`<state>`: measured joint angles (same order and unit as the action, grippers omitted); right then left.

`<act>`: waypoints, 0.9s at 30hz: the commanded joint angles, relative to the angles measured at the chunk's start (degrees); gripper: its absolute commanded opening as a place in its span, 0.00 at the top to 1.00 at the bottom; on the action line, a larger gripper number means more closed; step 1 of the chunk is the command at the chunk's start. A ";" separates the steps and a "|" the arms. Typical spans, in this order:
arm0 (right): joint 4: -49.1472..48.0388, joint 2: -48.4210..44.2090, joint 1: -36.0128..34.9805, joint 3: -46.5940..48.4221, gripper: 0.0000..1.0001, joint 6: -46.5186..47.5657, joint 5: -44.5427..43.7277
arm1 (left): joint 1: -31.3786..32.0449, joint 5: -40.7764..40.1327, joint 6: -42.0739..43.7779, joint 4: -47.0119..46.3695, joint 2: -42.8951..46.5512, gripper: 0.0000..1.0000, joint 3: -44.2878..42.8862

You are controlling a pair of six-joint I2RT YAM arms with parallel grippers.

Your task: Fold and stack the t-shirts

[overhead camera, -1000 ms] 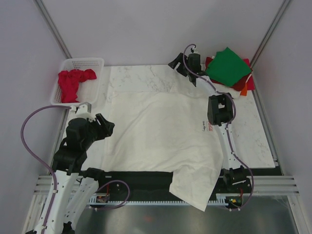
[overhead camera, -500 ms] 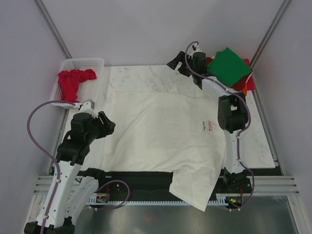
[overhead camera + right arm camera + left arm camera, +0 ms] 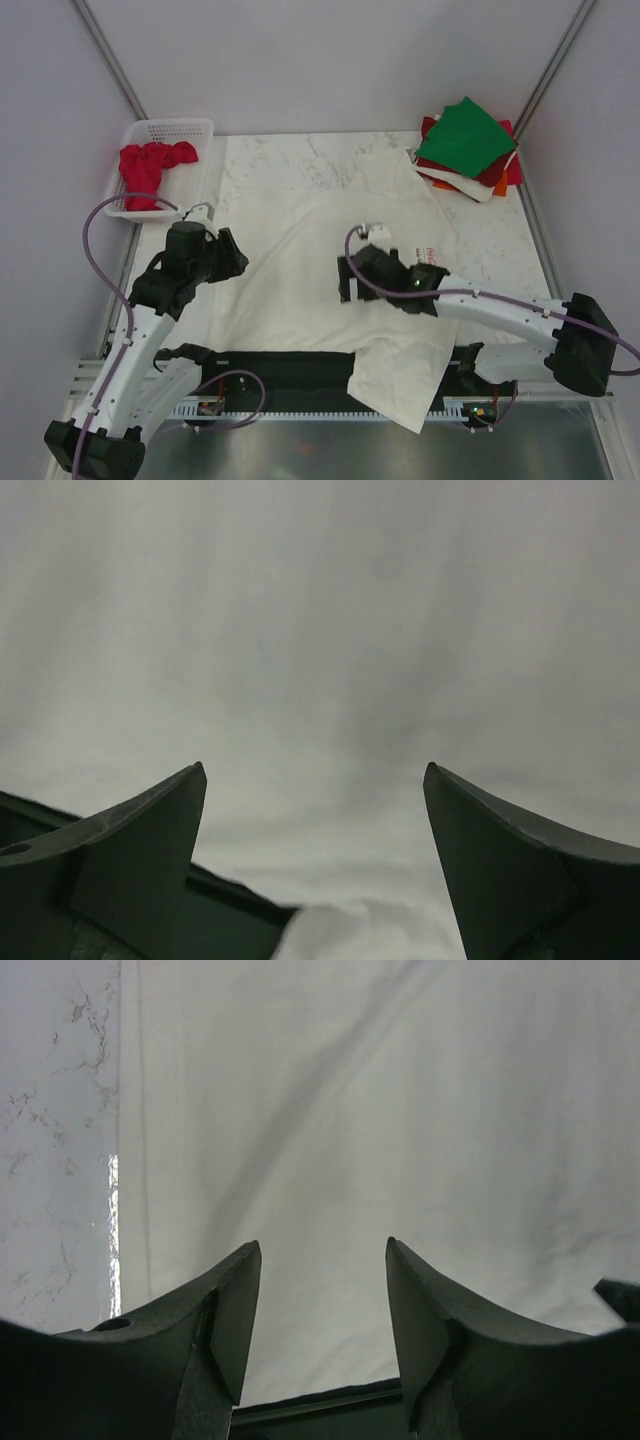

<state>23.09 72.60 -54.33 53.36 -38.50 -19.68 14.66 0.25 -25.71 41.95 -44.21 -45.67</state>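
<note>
The cream shirt was lying spread over the middle of the table, with its near-right corner drooping off the front edge, and it hadn't really shifted in the last second. What did change was the right gripper. It had been way up at the far right by the stack (green on top), then swung all the way back to hang over the shirt's middle, a bit left of the logo. Its jaws had spread about as wide as they go and held nothing, just cloth under them in the wrist view. The left gripper had crept in a little at the shirt's left edge, roughly half open and also empty. The red shirt still sat in the basket. So the right side looked done up by the stack, and both grippers seemed to be lining up for the first fold on the cream one, probably.
</note>
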 commanded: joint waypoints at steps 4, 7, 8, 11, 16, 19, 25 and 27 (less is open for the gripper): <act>30.33 -17.91 -19.65 -12.66 0.02 -33.06 -5.99 | 0.37 -0.16 -1.18 0.06 1.22 0.40 -0.82; 38.66 -20.39 -30.11 -13.20 0.04 -40.48 -3.09 | 0.37 -0.16 -1.09 0.14 1.93 0.40 -0.91; 39.57 -20.30 -35.44 -13.02 0.04 -41.38 -2.39 | 0.37 -0.08 -1.09 0.06 2.19 0.40 -0.82; 38.97 -18.81 -44.25 -11.27 0.04 -40.52 2.78 | 0.55 -0.08 -1.18 0.06 2.54 0.40 -0.82; 43.16 -18.19 -49.21 -10.73 0.10 -36.47 4.84 | 0.64 -1.38 -1.27 0.06 3.33 0.41 -0.82; 40.56 -20.03 -49.30 -14.59 0.15 -34.45 4.74 | 1.08 -2.01 -1.36 0.06 4.13 0.40 -0.74; 25.71 -16.10 -49.56 -20.31 0.18 -29.53 7.11 | 1.52 -2.62 -1.53 0.15 4.39 0.41 -0.74; 24.37 -12.59 -49.82 -20.58 0.18 -28.91 6.41 | 1.60 -2.80 -1.53 0.15 4.39 0.41 -0.74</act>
<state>54.13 56.69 -103.42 33.15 -69.89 -13.47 15.90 -1.13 -25.78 42.00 -40.25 -45.67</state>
